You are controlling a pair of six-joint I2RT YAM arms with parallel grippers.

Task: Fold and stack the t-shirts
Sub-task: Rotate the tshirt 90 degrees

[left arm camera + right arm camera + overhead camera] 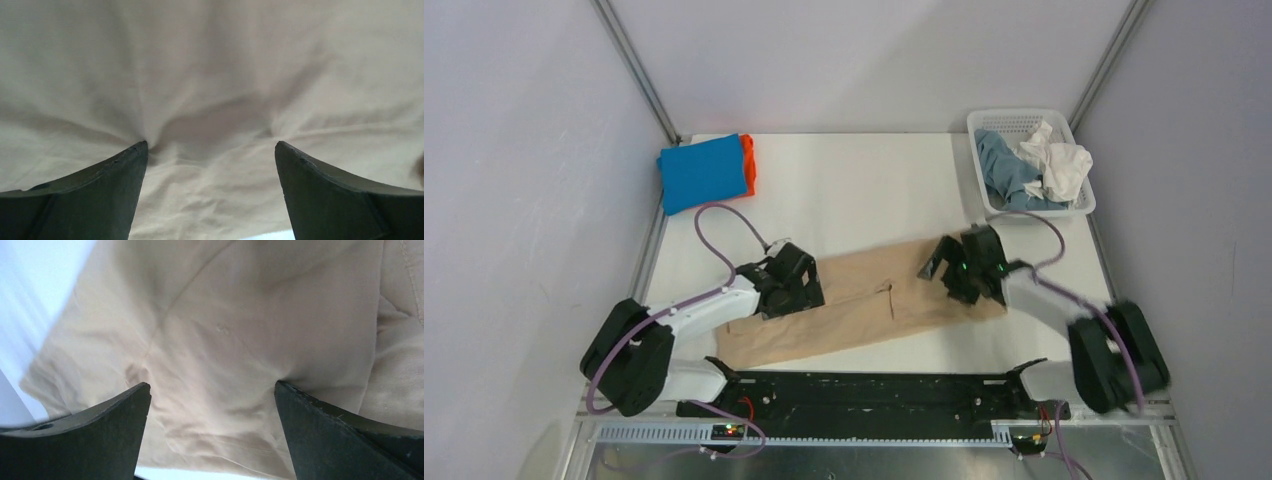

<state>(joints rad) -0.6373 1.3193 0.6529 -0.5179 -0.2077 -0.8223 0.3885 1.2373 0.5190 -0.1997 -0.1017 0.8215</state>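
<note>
A pair of beige trousers lies as a long folded strip across the table's near half. My left gripper (796,285) stands open over its left part, both fingertips pressing into the cloth (210,100). My right gripper (952,272) stands open over the right end, its fingertips also down on the beige cloth (225,340). A folded bright blue t-shirt (704,172) lies on top of an orange t-shirt (748,162) at the back left. A dusty grey-blue t-shirt (1009,168) and a white t-shirt (1056,165) lie crumpled in the basket.
The white mesh basket (980,170) stands at the back right corner. Walls close the table on the left, back and right. The black base rail (874,395) runs along the near edge between the arms.
</note>
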